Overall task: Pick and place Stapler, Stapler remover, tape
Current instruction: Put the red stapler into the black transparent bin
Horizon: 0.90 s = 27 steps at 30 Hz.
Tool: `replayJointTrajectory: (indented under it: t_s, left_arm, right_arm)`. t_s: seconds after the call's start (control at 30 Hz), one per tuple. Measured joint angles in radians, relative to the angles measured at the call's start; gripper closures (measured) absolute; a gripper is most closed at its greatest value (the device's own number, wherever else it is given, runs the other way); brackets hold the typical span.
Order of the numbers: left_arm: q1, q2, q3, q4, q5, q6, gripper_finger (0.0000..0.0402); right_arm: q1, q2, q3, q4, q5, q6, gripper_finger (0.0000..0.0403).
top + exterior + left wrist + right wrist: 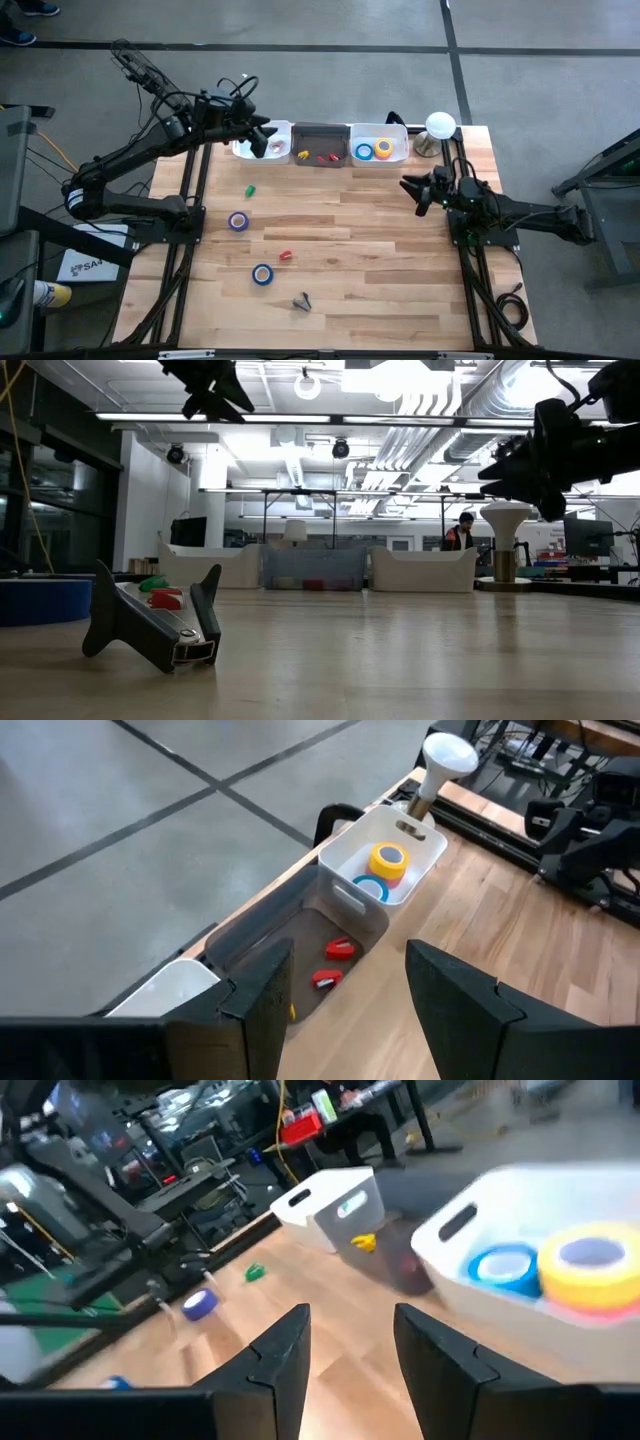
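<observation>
We judge the left white bin lies nearest our left gripper (268,137) (fingers apart, empty), below it.

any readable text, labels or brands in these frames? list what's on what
"SA": start of dark lettering on the white sheet on the floor beside the table; the rest is hidden behind the frame.
Red box in the room behind: has a label, too blurred to read.
Nothing legible on the bins, tape rolls or arms.
</observation>
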Motion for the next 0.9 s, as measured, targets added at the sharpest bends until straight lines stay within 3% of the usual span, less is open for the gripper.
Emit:
replayJointTrajectory:
  t_s: [0.13,0.37,0.73,0.9]
  left_arm:
    - [0.0,0.0,0.0,-0.036,0.0,-0.004,0.0211]
    - [0.0,0.001,0.0,-0.176,0.005,-0.056,0.0211]
    - [-0.019,0.066,-0.001,-0.316,0.269,-0.087,0.0211]
    - [-0.093,0.092,-0.001,-0.366,0.228,-0.15,0.0211]
  right_arm:
    - [0.0,0.0,0.0,-0.006,-0.055,0.121,0.0265]
    - [0.0,0.0,0.001,-0.006,-0.118,0.129,0.0265]
    - [0.0,0.0,0.001,-0.006,-0.118,0.129,0.0265]
    - [0.0,0.0,0.001,-0.006,-0.118,0.129,0.0265]
